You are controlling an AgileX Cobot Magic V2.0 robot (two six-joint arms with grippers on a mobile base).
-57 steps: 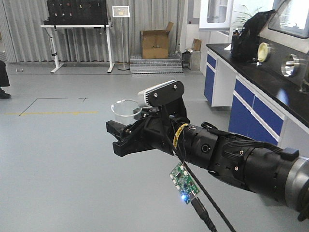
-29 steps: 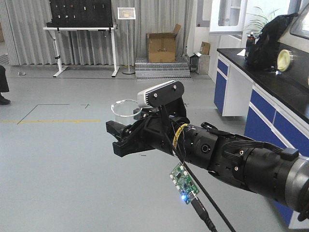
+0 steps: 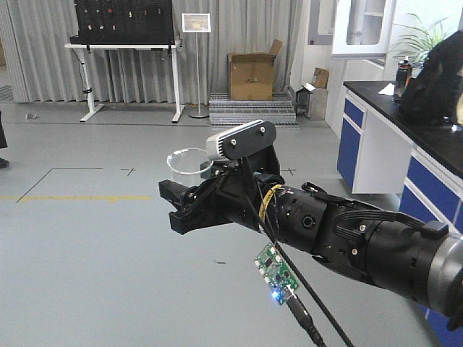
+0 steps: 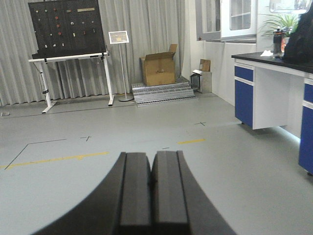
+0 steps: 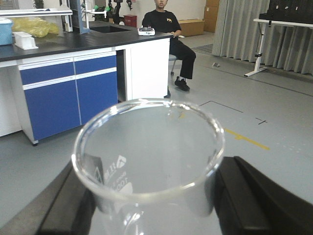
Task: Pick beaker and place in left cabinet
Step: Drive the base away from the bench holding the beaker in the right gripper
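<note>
My right fingers (image 3: 177, 194) are clamped on the small clear glass beaker (image 3: 189, 162), which sits upright in them out over the grey floor in the front view. Over the last second the brown cardboard box (image 3: 252, 75) and the black worktop with blue fronts (image 3: 383, 101) have slid rightward behind me while arm and glass kept their place, so I judge the base is swinging left, carrying the beaker. The light grey shelving cabinet is not in sight yet. In the left wrist view my left fingers (image 4: 137, 186) are pressed together on nothing, over bare floor. In the right wrist view the beaker (image 5: 146, 147) fills the foreground, rim level, my dark fingers (image 5: 249, 196) on either side of it.
</note>
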